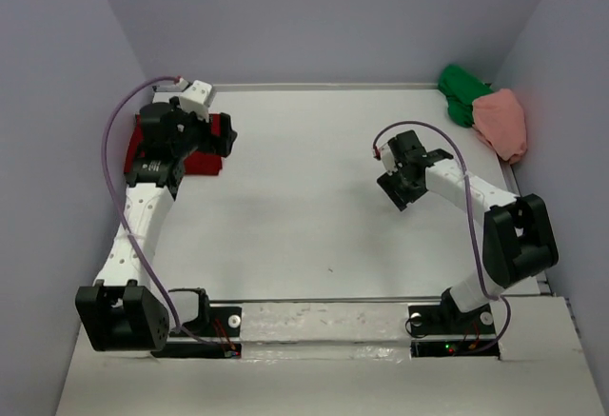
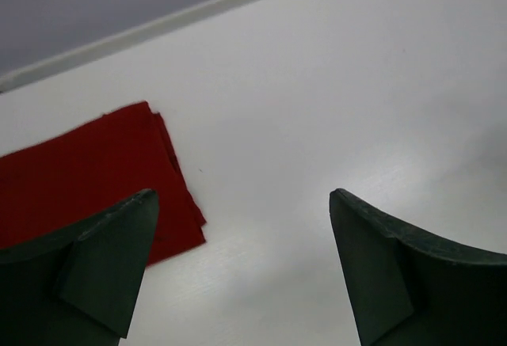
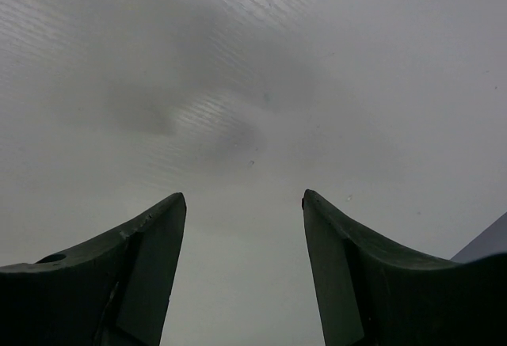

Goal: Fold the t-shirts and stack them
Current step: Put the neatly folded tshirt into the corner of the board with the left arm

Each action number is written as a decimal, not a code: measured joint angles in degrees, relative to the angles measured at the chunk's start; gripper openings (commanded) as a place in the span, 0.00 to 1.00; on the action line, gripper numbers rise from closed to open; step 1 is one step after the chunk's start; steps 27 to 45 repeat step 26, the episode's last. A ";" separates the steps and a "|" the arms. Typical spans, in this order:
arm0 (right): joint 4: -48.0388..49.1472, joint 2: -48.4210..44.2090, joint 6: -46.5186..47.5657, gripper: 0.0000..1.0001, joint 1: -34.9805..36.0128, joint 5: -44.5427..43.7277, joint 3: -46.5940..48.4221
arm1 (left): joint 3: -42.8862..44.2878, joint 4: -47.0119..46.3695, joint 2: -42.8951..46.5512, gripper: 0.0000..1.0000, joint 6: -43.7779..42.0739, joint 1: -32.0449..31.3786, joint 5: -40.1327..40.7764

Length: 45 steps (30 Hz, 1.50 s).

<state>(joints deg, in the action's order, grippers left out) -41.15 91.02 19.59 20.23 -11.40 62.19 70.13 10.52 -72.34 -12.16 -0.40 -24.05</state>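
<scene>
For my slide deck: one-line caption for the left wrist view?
Open left fingers above the white table, folded dark red fabric t-shirt lying at left.

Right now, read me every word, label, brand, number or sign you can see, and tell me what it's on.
There is no readable text in any view.
The dark red t-shirt, green t-shirt and pink t-shirt are plain, with no print showing.
The table has a bare white surface with no writing.
The left gripper and right gripper have plain dark fingers with no label.
</scene>
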 measured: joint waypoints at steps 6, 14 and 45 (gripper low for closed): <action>5.49 -3.10 -4.15 0.66 -0.11 -3.02 -3.58 | -25.83 -10.75 6.54 0.99 0.52 -1.05 -0.26; 10.45 -4.42 -5.97 0.66 -4.07 -6.29 -6.25 | -31.19 -17.35 7.08 0.99 -1.18 -1.03 0.68; 11.65 -9.88 -6.14 0.66 -12.11 -1.75 -7.41 | -33.48 -17.77 7.21 0.99 -4.98 -1.03 -5.46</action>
